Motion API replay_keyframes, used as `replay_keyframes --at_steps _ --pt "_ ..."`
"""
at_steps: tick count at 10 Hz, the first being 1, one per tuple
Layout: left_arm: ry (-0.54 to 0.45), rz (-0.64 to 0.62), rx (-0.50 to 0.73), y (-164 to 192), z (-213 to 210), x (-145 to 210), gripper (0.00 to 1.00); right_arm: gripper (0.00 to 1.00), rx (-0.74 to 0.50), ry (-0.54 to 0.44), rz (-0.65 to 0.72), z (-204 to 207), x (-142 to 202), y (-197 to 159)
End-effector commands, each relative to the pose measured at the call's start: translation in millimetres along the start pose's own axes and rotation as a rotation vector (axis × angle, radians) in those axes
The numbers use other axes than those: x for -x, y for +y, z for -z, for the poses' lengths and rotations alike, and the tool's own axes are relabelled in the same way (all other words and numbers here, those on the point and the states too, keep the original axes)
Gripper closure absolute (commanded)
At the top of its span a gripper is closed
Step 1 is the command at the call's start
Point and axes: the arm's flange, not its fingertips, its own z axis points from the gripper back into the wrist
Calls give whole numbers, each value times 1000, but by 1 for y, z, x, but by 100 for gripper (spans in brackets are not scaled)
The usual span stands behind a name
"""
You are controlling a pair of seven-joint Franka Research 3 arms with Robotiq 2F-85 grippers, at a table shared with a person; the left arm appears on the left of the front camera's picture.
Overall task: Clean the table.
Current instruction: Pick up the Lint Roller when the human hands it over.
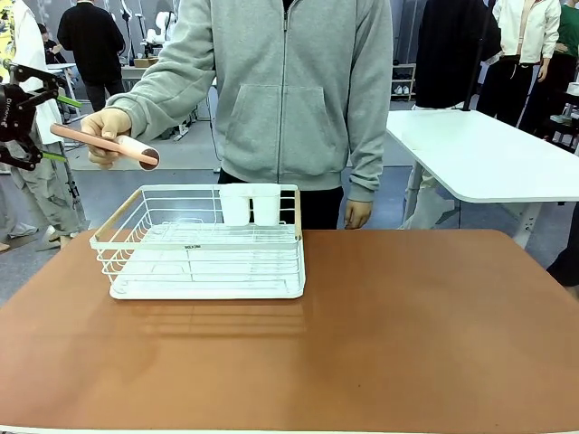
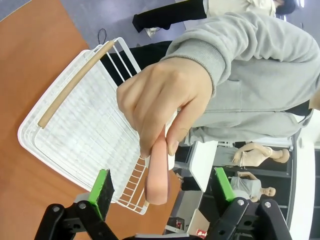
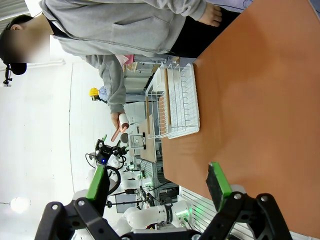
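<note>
The table (image 1: 380, 334) has a reddish-brown top. A person in a grey hoodie stands at its far side, and one hand (image 1: 110, 127) holds out a pink stick with a white cylinder end (image 1: 136, 150), up in the air left of the table. My left gripper (image 1: 61, 128) is open, and the stick's pink end (image 2: 157, 175) lies between its green pads (image 2: 102, 186) without either pad touching it. The hand (image 2: 160, 100) still grips the stick. My right gripper (image 3: 158, 181) is open and holds nothing, out past the edge of the table (image 3: 260, 100).
A white wire dish rack (image 1: 208, 244) with a wooden side handle and two white cups (image 1: 251, 204) stands on the table's far left. The person's other hand (image 1: 358, 213) hangs at the far edge. A white-topped table (image 1: 488, 154) stands at the back right.
</note>
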Motion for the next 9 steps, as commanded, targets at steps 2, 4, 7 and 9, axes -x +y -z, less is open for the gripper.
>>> replay_keyframes --at_steps 2,4,7,9 --pt "-45 -1 12 0 9 0 0 0 -13 -2 -9 1 4 3" --pt "-38 12 15 0 11 -1 49 0 -13 -2 -9 1 4 3" --pt "-40 10 24 0 14 -4 100 0 -13 -2 -9 1 4 3" --pt "-36 12 23 0 15 -5 84 0 -13 -2 -9 1 4 3"
